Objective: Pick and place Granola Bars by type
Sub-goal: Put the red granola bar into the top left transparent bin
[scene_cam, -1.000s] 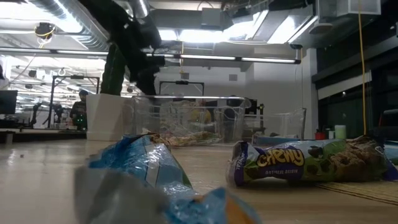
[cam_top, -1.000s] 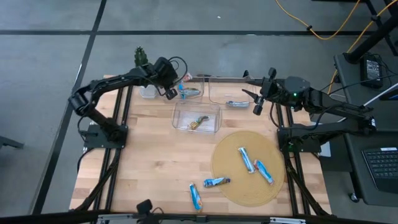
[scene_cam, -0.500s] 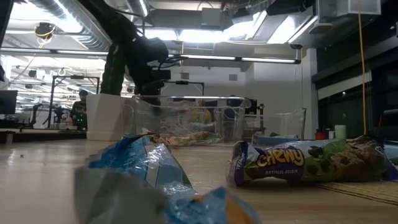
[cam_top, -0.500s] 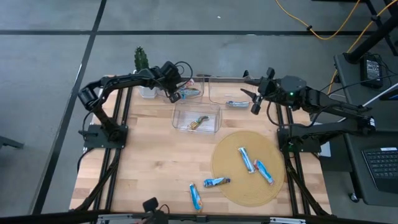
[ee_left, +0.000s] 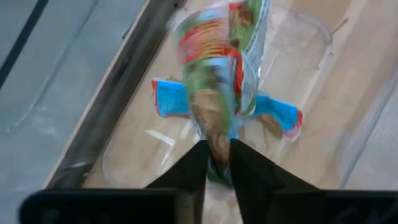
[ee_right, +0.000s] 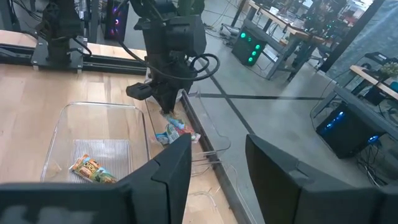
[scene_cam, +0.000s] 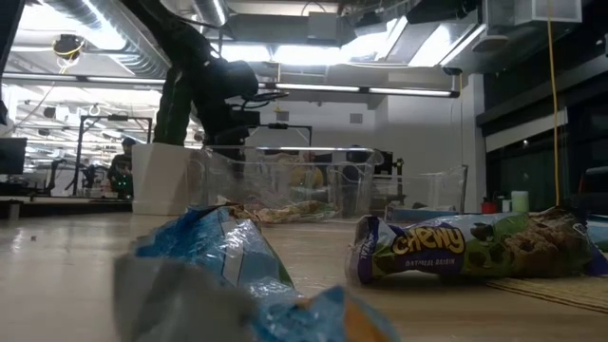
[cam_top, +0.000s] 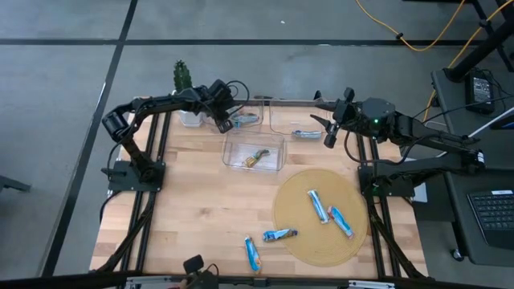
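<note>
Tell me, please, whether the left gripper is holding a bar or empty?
Holding: the left gripper is shut on a multicolour bar, hanging over the far bin.

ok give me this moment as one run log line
left gripper: shut on red bar, over far-left bin | right gripper: open, idle by far-right bin | four blue bars unsorted

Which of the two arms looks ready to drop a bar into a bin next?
The left. Its gripper is shut on a red and green bar above the far-left clear bin. The right gripper hangs open and empty by the far-right bin.
</note>
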